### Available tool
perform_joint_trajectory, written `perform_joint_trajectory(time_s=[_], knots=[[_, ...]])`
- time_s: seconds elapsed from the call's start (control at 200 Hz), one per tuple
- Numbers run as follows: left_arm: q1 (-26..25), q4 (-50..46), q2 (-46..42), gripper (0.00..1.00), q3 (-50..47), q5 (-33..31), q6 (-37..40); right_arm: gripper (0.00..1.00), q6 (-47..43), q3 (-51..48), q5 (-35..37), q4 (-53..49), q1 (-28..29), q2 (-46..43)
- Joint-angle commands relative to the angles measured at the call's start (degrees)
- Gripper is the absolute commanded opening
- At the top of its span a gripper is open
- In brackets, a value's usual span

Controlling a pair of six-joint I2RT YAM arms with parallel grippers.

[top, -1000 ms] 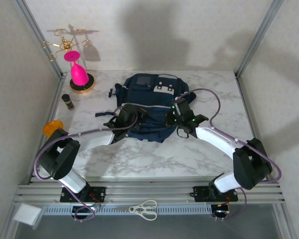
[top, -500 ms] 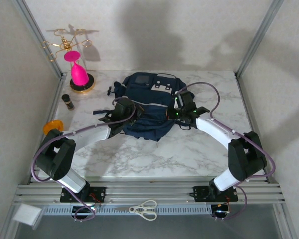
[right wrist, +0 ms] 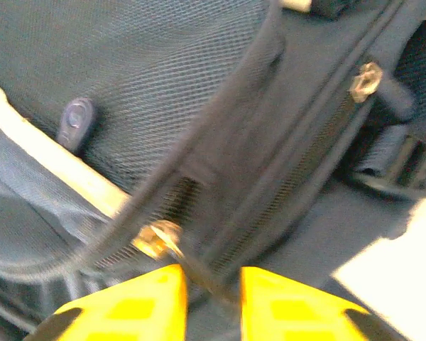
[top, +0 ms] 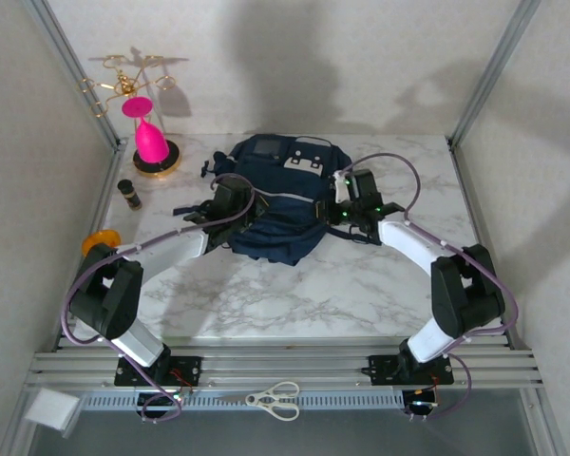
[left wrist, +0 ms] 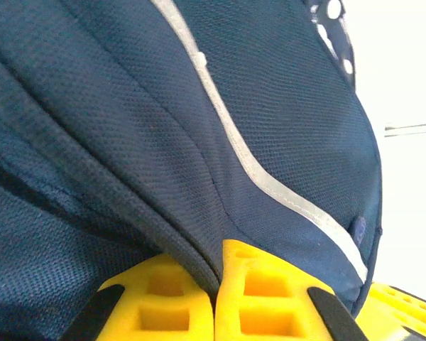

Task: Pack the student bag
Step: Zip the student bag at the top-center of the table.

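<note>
Navy student bag (top: 283, 201) on marble tabletop (top: 361, 285). Left gripper (left wrist: 216, 266) clamped on its fabric; right gripper (right wrist: 213, 284) astride zip seam (right wrist: 319, 142), hold unclear.

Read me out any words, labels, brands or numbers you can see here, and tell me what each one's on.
No text can be read anywhere.
On the student bag, the grey patch: too small to read.
On the bag's round tab: a raised mark, blurred.
On the small dark bottle: any label is too small.

1 student bag (top: 275, 204), 1 pink goblet (top: 150, 142), 1 gold wire stand (top: 123, 85), 1 small dark bottle (top: 129, 194), 1 orange disc (top: 100, 242), 1 pair of scissors (top: 275, 400).
</note>
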Motion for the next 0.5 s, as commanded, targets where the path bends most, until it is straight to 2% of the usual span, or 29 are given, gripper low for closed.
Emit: perform_joint_trajectory(time_s=[0.0,0.11,0.185,0.33,0.396,0.496], knots=[[3.26,-5.92,0.49,0.00,2.11,-5.99,4.94,0.37,-4.89,-3.83,-4.94,6.48,-2.79,-5.73],[4.51,-5.46,-0.02,0.00,2.30,-2.91,6.64,0.46,-5.00,-7.17,-6.73,11.61,-2.79,-8.51],[5.45,-5.90,-0.75,0.00,2.49,-1.79,8.09,0.47,-6.46,-9.55,-8.66,14.67,-2.45,-8.96],[6.98,-6.78,-1.83,0.00,3.01,1.23,10.40,0.48,-14.58,-14.04,-8.92,23.14,-0.30,-8.89],[7.77,-6.88,-2.40,0.00,2.94,2.38,10.58,0.53,-16.50,-14.17,-11.33,26.78,-0.31,-7.82],[8.85,-7.48,-3.70,0.00,3.37,3.93,10.42,0.53,-21.56,-11.72,-14.43,27.13,0.14,-4.86]])
